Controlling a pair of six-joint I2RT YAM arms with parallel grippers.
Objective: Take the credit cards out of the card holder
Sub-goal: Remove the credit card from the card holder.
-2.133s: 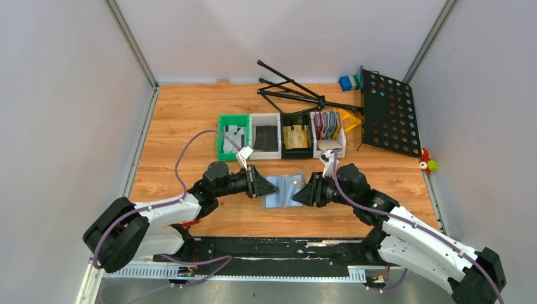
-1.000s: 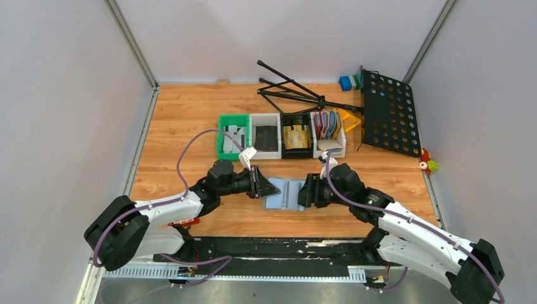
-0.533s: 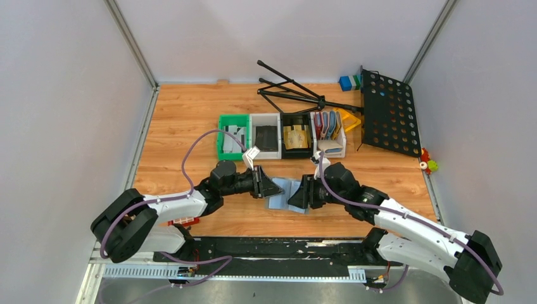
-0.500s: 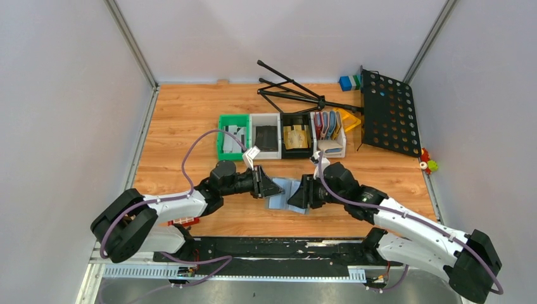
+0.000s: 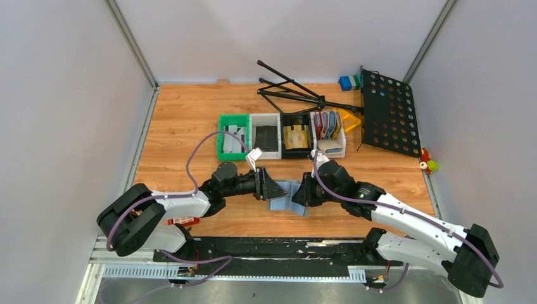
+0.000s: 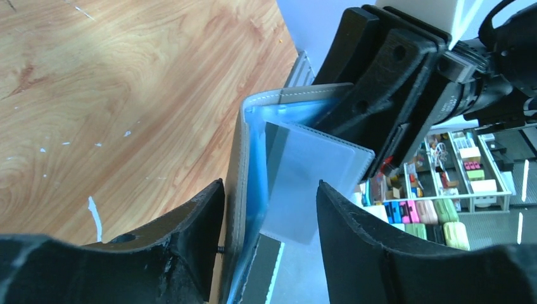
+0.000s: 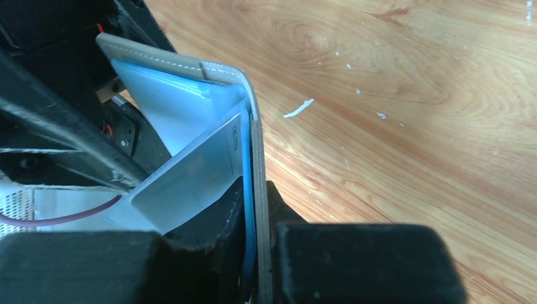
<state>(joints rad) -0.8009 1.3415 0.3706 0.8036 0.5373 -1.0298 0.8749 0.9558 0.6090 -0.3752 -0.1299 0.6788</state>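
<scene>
The grey-blue card holder [image 5: 283, 203] is held half folded above the table between my two grippers. My right gripper [image 7: 255, 190] is shut on one flap of the card holder [image 7: 190, 66], pinching its edge. A silver credit card [image 7: 193, 174] sticks out of the inner pocket beside that flap. My left gripper [image 6: 269, 187] is open; its left finger rests against the outside of the other flap of the card holder [image 6: 240, 164], and the pale credit card [image 6: 310, 177] lies between its fingers, untouched. From above, the left gripper [image 5: 273, 190] and right gripper [image 5: 300, 194] face each other.
A row of small bins stands behind: a green bin [image 5: 222, 151] with pale flat pieces, a white bin [image 5: 265, 154], a black bin [image 5: 296, 153] and a white bin [image 5: 330, 152] with upright coloured holders. A black perforated stand [image 5: 389, 111] and folded tripod [image 5: 294, 92] lie at the back right.
The right gripper has shut on the holder's flap and the left gripper has opened. The left arm has drawn slightly closer to the right one, and the holder is still partly folded.
</scene>
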